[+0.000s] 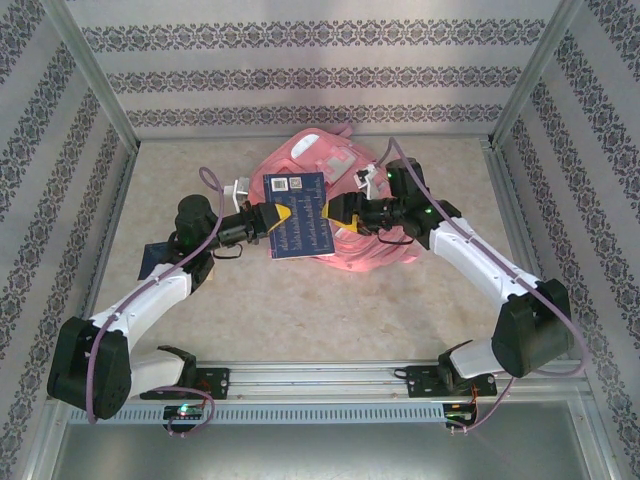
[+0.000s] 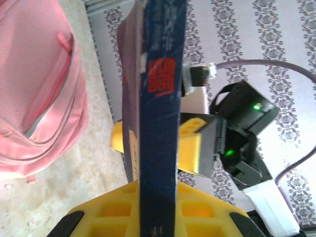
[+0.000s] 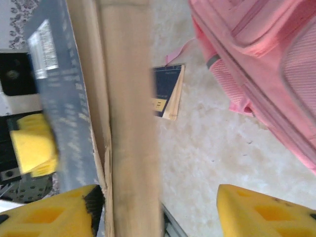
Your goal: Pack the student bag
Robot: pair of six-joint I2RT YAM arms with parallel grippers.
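Note:
A dark blue book [image 1: 300, 228] hangs in the air just in front of the pink student bag [image 1: 330, 160], which lies at the back middle of the table. My left gripper [image 1: 275, 225] is shut on the book's spine edge [image 2: 160, 123], with both yellow fingers [image 2: 113, 207] pressed against its covers. At the opposite edge my right gripper [image 1: 335, 212] stands open. One of its fingers [image 3: 54, 212] sits against the cover beside the book's page edge [image 3: 128, 123], and the other is well clear. The bag [image 2: 34, 89] lies behind the book, and its zipped side [image 3: 261, 64] is visible.
A second blue book [image 1: 155, 258] lies flat on the table under my left arm, also visible past the held book [image 3: 168, 94]. Patterned walls and metal posts close in the table on three sides. Bare tabletop [image 1: 320, 310] stretches in front of the bag.

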